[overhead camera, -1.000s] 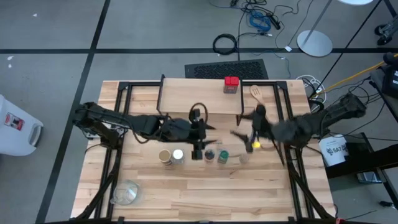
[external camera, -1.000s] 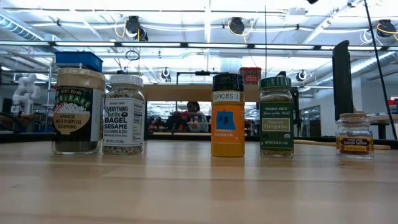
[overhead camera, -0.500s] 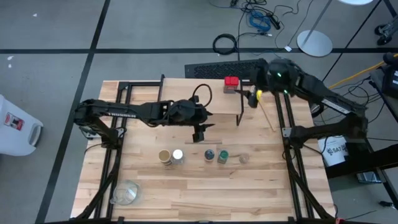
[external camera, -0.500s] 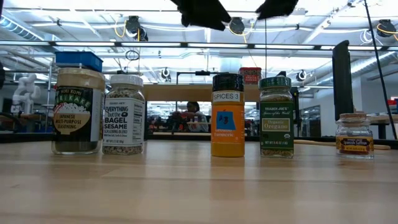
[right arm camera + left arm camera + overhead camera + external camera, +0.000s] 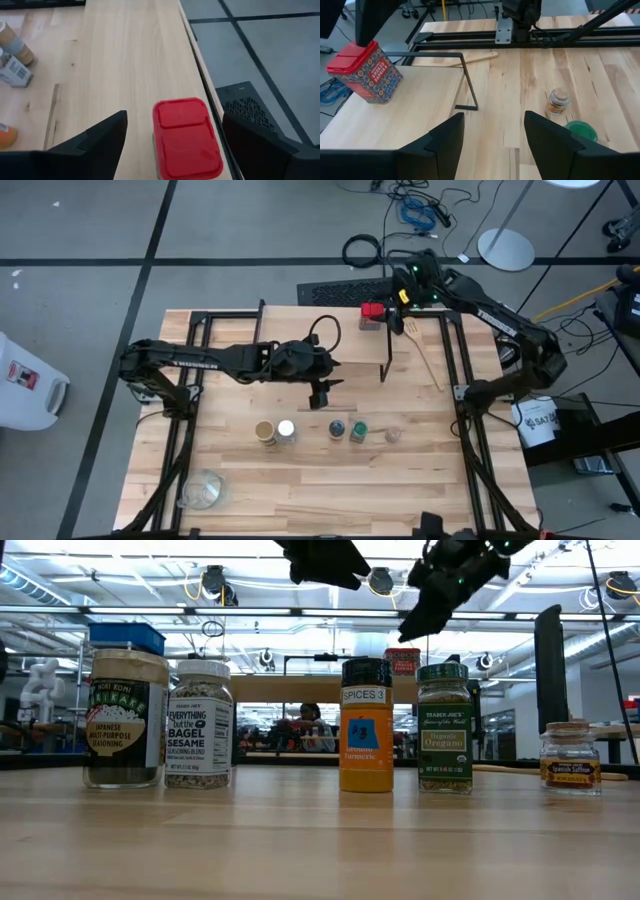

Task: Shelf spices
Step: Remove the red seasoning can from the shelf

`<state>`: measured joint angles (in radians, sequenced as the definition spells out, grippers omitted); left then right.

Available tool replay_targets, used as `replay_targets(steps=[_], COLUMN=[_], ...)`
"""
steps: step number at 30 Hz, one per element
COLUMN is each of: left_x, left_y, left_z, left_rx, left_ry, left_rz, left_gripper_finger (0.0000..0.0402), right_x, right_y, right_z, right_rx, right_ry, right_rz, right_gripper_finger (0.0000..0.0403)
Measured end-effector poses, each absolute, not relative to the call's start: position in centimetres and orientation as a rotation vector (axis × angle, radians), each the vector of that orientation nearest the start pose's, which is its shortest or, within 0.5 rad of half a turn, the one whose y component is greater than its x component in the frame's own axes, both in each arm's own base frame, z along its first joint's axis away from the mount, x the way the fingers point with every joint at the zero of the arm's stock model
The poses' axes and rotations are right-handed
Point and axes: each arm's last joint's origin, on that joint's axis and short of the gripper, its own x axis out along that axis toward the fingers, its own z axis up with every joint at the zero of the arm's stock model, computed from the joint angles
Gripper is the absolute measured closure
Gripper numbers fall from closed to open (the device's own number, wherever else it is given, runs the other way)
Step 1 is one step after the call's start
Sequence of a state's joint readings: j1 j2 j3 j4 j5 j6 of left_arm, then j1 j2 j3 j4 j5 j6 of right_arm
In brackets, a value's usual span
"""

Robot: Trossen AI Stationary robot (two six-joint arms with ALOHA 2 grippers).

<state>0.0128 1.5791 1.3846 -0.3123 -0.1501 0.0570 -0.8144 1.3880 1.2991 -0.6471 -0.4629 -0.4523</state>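
Five jars (image 5: 325,430) stood in a row across the lower middle of your high view, and the red tin (image 5: 372,315) sat on the shelf (image 5: 300,335) at upper centre. Your right gripper (image 5: 172,142) hovered over that tin with fingers spread wide, touching nothing. Your left gripper (image 5: 492,135) hung above the shelf's front edge, fingers also apart and empty.

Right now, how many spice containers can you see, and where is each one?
6. The red tin stands on the shelf. Five jars stand in a row on the table: tan-lidded jar, white-lidded jar, black-lidded jar, green-lidded jar, small saffron jar.
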Motion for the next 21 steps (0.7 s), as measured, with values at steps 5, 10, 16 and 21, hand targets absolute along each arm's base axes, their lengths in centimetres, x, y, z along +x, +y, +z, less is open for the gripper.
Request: replay_targets(steps=[5, 10, 16, 21], left_x=[35.8, 35.8, 35.8, 35.8], left_y=[0.9, 0.9, 0.9, 0.9], left_z=[33.1, 33.1, 33.1, 33.1], left_rx=[0.092, 0.092, 0.093, 0.094], left_ry=[0.521, 0.522, 0.522, 0.522], left_rz=[0.145, 0.145, 0.147, 0.147], left_gripper_finger=[0.0187, 0.0187, 0.0187, 0.0187], right_x=[20.9, 20.9, 21.3, 21.5], right_y=[-21.3, -21.9, -22.6, -22.8], right_z=[33.0, 32.3, 31.3, 30.9], right_rx=[-0.004, -0.018, -0.018, -0.009], right_ry=[0.665, 0.680, 0.710, 0.720], right_rz=[-0.171, -0.157, -0.146, -0.141], right_gripper_finger=[0.0087, 0.0087, 0.0087, 0.0087])
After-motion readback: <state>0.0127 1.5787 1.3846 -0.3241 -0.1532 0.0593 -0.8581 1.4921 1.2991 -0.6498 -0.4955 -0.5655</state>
